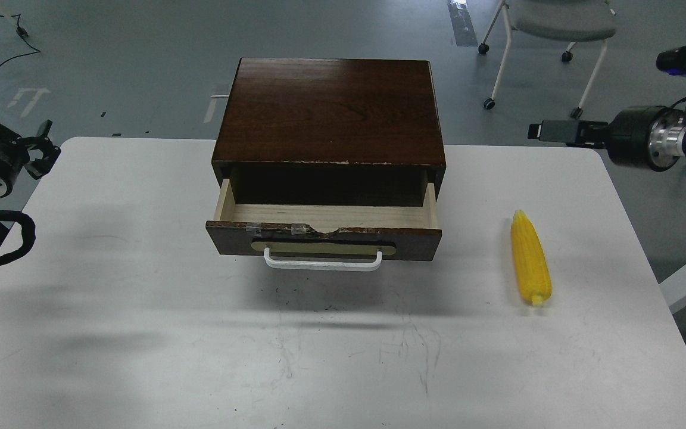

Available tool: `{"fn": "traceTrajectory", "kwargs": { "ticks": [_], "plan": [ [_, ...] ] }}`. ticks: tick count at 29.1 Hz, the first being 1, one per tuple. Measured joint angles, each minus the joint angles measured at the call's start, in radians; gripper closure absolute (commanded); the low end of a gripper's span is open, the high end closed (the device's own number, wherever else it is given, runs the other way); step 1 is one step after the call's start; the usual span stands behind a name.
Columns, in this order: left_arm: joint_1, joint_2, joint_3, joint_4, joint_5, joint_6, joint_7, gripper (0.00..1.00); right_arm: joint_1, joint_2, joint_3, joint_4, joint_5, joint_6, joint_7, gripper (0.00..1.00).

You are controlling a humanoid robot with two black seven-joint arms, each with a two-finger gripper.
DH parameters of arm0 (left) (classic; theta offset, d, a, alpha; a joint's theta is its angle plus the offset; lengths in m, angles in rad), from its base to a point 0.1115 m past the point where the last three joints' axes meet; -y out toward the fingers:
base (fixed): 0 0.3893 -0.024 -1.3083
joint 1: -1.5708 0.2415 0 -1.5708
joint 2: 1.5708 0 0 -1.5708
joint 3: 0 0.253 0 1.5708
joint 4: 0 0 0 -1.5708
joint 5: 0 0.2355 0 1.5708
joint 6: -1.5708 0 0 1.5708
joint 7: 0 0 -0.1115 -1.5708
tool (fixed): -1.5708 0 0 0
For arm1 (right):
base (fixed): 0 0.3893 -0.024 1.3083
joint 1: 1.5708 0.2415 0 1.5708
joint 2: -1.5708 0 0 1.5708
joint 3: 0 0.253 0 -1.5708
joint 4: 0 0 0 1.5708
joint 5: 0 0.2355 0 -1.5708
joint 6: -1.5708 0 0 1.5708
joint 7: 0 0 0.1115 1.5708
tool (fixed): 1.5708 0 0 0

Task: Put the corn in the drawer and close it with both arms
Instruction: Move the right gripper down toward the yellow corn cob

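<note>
The yellow corn [530, 257] lies on the white table [140, 310], right of the cabinet, tapered end pointing away from me. The dark brown drawer [323, 237] is pulled out; its pale wood inside shows nothing in it, and the white handle [322, 263] faces me. My left gripper [9, 128] hovers at the table's far left edge, fingers spread, empty. My right gripper [563, 131] is held slanting down beyond the table's far right corner and points left. It is seen side-on, so its fingers cannot be told apart. It is well behind and above the corn.
The dark wooden cabinet [331, 110] stands at the back middle of the table. A grey chair on castors [557, 24] stands on the floor behind it on the right. Black cables [3, 238] loop by my left arm.
</note>
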Motion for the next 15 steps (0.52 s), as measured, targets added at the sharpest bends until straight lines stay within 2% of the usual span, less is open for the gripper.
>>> {"fn": "traceTrajectory", "kwargs": {
  "ticks": [3,6,8,12,15],
  "plan": [
    [0.002,0.006,0.002,0.0,0.0,0.0,-0.006,0.02,-0.013,0.004,-0.027,-0.008,-0.003,-0.007,-0.008,0.0],
    [0.005,0.014,0.001,0.0,0.0,0.0,-0.008,0.02,-0.057,0.017,-0.046,-0.044,-0.004,-0.035,-0.078,0.0],
    [0.005,0.016,0.001,0.0,0.0,0.0,-0.008,0.02,-0.081,0.032,-0.048,-0.068,-0.004,-0.043,-0.101,0.02],
    [0.005,0.016,0.001,0.0,0.0,0.0,-0.009,0.02,-0.13,0.068,-0.05,-0.078,-0.004,-0.059,-0.109,0.09],
    [0.005,0.016,0.001,0.0,0.0,0.0,-0.009,0.02,-0.148,0.1,-0.053,-0.084,-0.006,-0.075,-0.115,0.18]
  ]
}}
